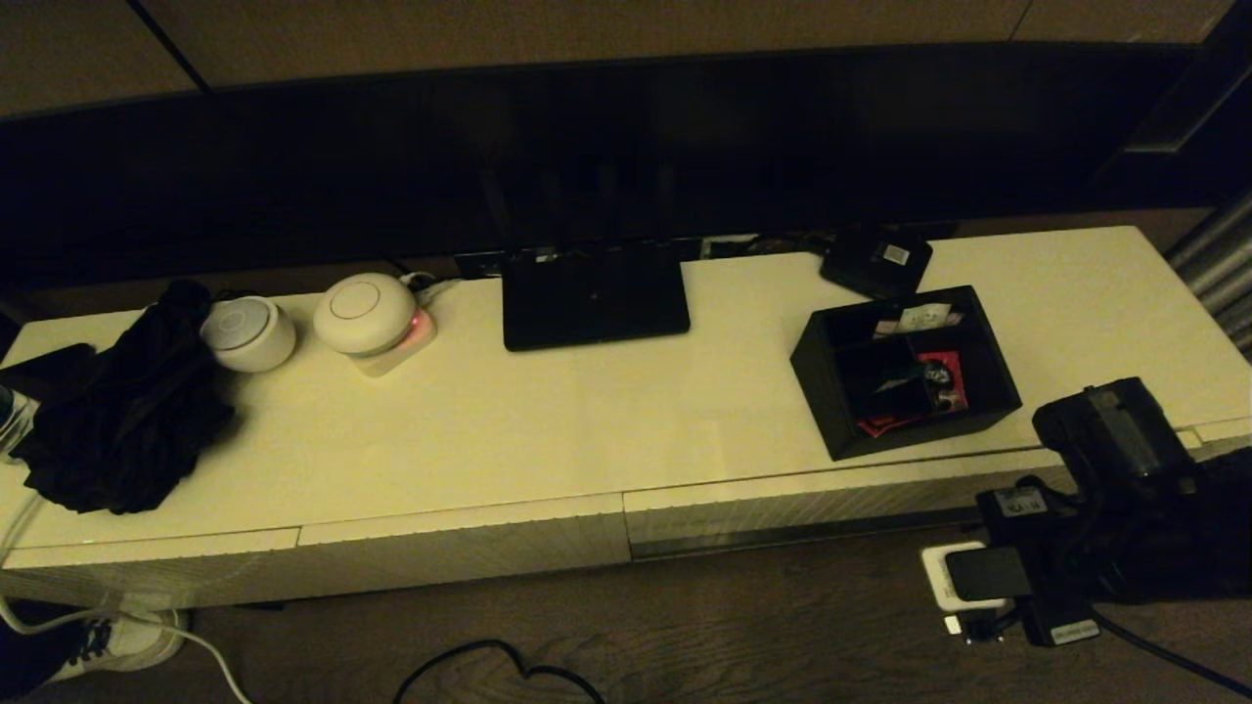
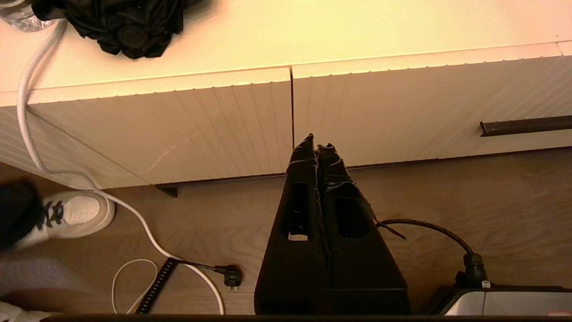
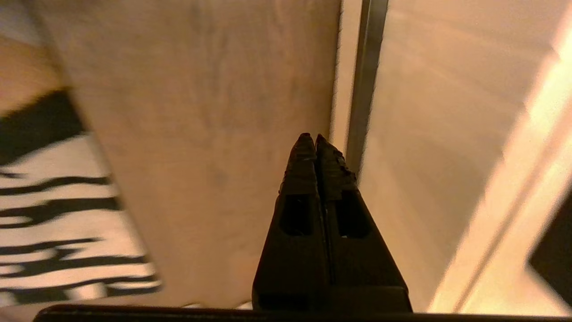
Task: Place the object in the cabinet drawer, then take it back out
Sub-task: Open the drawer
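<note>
Left gripper (image 2: 316,146) parked low over the floor, jaws pressed together holding nothing, tips pointing at the seam between the narrow left drawer front (image 2: 170,129) and the middle front (image 2: 402,107), black cloth bundle (image 2: 129,22) on the surface (image 2: 335,27) beyond and off to the side. Cabinet drawer (image 1: 812,504) closed, its dark handle slot (image 3: 364,85) just past the right gripper (image 3: 311,136), whose jaws are pinched tight and empty. The object (image 1: 905,370) sits on the surface (image 1: 548,420) near its front edge, above the drawer, apart from the right jaws, with the router (image 1: 594,293) further left.
</note>
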